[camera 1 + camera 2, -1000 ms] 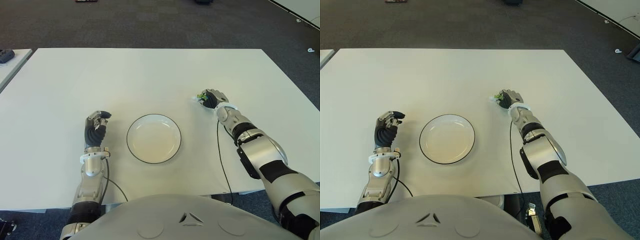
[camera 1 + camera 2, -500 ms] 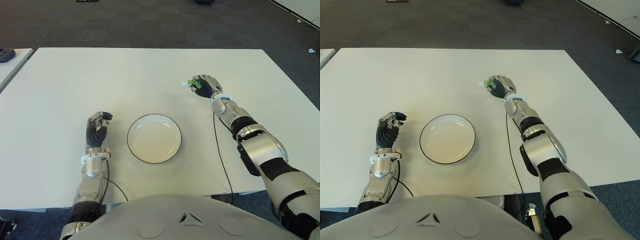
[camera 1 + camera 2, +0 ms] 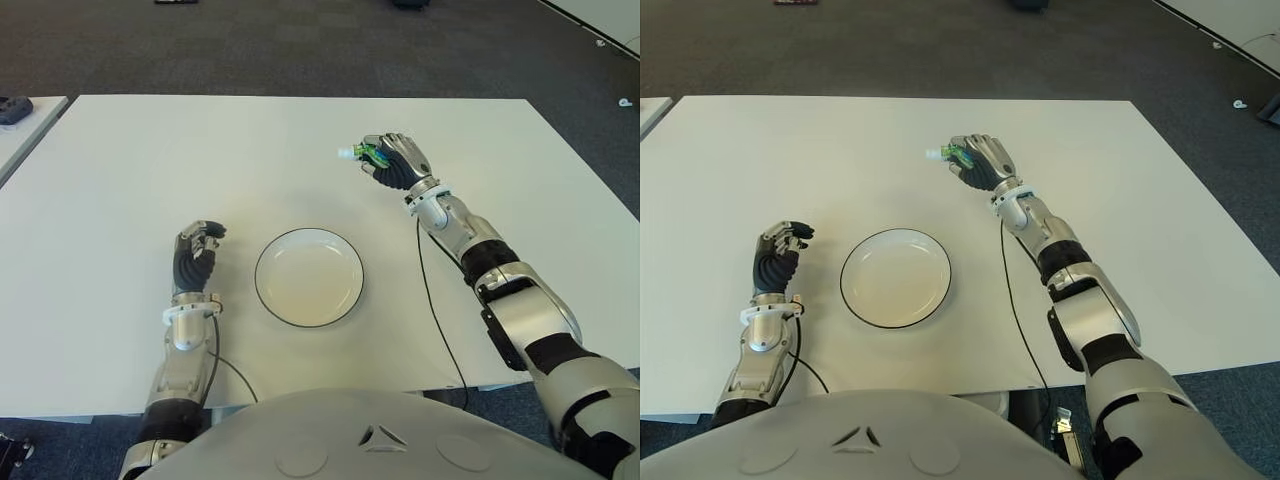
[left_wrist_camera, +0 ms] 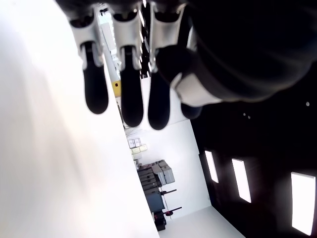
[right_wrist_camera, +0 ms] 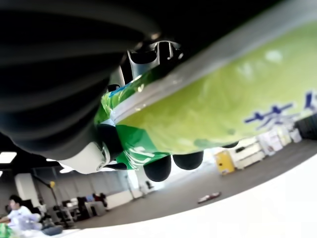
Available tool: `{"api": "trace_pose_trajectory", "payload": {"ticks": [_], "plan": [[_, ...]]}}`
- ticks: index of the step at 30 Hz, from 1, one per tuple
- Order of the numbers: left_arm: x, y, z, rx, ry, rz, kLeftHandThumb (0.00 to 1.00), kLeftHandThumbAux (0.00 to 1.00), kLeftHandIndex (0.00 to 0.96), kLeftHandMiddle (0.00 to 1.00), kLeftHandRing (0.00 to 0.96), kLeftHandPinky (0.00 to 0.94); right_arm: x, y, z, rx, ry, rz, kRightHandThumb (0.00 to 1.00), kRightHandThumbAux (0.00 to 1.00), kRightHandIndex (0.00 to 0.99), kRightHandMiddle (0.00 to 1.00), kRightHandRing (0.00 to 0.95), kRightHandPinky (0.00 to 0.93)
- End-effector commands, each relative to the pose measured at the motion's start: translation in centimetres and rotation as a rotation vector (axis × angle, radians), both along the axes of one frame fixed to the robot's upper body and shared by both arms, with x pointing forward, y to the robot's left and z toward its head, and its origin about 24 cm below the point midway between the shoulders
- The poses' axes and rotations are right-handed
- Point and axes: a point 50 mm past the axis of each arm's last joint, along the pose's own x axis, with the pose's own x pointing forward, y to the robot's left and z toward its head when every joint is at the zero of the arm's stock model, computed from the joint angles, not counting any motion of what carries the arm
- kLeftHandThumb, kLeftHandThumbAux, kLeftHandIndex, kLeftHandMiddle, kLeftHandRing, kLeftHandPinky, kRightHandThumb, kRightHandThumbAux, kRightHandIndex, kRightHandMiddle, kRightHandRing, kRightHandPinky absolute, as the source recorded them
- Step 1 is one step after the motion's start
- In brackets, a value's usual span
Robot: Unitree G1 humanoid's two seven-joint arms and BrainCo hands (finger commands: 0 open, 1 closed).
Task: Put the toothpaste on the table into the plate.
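The right hand (image 3: 395,160) is raised over the white table (image 3: 120,170), beyond the plate (image 3: 308,277) and a little to its right, with its fingers curled tight around the toothpaste (image 3: 368,153). The green tube pokes out of the fist toward the left, its pale end showing beyond the fingers. In the right wrist view the tube (image 5: 208,114) fills most of the frame, green with blue print, and dark fingertips (image 5: 157,168) wrap under it. The toothpaste is in that hand, not on the table and not in the plate.

The plate is white with a thin dark rim and sits on the near middle of the table, holding nothing. A black cable (image 3: 432,300) runs along the right forearm toward the near edge.

The left hand (image 3: 196,255) shows just left of the plate, its fingers curled in and gripping nothing; the left wrist view shows 4 dark fingertips (image 4: 132,106) bent over beside the table surface
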Motion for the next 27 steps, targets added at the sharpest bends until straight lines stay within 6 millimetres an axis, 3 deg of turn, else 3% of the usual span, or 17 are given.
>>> {"api": "trace_pose_trajectory", "payload": {"ticks": [1, 15, 27], "plan": [[0.3, -0.2, -0.2, 0.006, 0.021, -0.016, 0.836, 0.676, 0.433, 0.457, 0.454, 0.432, -1.3, 0.9, 0.9, 0.025, -0.037, 0.088, 0.712, 0.718, 0.44, 0.842, 0.835, 0.826], [0.5, -0.3, -0.2, 0.022, 0.027, -0.019, 0.835, 0.678, 0.426, 0.46, 0.453, 0.399, -5.4, 3.9, 0.7, -0.026, -0.014, 0.371, 0.715, 0.716, 0.441, 0.824, 0.816, 0.803], [0.4, -0.3, -0.3, 0.018, 0.027, -0.013, 0.835, 0.677, 0.431, 0.456, 0.445, 0.426, -9.3, 5.9, -1.7, -0.112, 0.087, 0.58, 0.712, 0.716, 0.442, 0.797, 0.785, 0.758]]}}
